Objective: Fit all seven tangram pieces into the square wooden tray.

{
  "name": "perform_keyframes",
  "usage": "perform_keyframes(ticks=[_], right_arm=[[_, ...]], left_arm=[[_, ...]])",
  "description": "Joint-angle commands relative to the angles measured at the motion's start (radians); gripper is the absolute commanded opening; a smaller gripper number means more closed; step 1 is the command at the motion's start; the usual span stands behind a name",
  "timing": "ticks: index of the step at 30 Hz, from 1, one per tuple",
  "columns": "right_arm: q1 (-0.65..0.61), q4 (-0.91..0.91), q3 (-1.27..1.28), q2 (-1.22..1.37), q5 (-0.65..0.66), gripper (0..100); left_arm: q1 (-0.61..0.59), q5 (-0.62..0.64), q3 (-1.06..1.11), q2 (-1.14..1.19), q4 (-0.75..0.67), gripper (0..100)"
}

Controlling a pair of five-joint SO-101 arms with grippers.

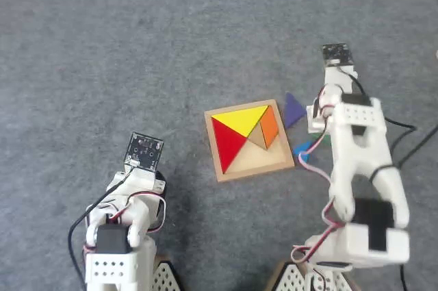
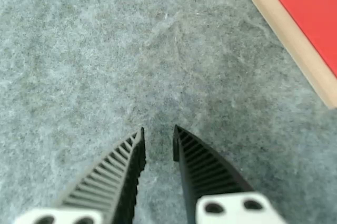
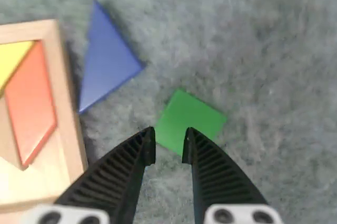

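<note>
Felt of a grey colour is spread over the table [image 1: 102, 65], and the square wooden tray [image 1: 254, 170] is set on it near the middle, slightly turned. Four pieces are laid inside it: a yellow triangle [image 1: 243, 120] along the far edge, a red triangle [image 1: 228, 142] along the left edge and touching the yellow one, an orange parallelogram [image 1: 269, 127] against the right edge, and a small tan triangle beside it. Bare wood is seen in the near right part of the tray. A blue triangle [image 1: 294, 108] lies on the felt just beside the tray's far right corner, and a small blue piece [image 1: 302, 148] lies just right of the tray, nearer. A green square [image 3: 192, 116] lies right of the blue triangle, apart from it. The right gripper [image 3: 168, 130] is held over the green square's near edge, its fingers narrowly parted and nothing grasped; whether the square is touched cannot be told. The left gripper [image 2: 159, 129] is held over bare felt to the near left of the tray, its fingers likewise slightly parted with nothing between them.
</note>
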Motion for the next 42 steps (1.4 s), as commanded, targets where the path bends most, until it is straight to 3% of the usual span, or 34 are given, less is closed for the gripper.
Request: perform_keyframes(ticks=[1,7,16,22,24,29,42], right_arm=[[0.021,0.062,-0.13,0.061,-0.055,10.2],[0.015,0.062,-0.127,0.084,-0.064,25.5],[0.01,0.005,-0.155,0.208,-0.086,26.3],[0.016,0.061,-0.281,0.32,-0.114,26.2],[0.012,0.065,-0.288,0.331,-0.114,23.4],[0.013,0.065,-0.29,0.337,-0.114,4.3],[-0.016,0.163,-0.27,0.127,-0.115,0.8]], left_arm=[[-0.002,-0.011,-0.012,-0.021,0.003,9],[-0.002,-0.011,-0.012,-0.021,0.003,9],[-0.002,-0.011,-0.012,-0.021,0.003,9],[-0.002,-0.011,-0.012,-0.021,0.003,9],[-0.002,-0.011,-0.012,-0.021,0.003,9],[-0.002,-0.011,-0.012,-0.021,0.003,9],[-0.002,-0.011,-0.012,-0.021,0.003,9]])
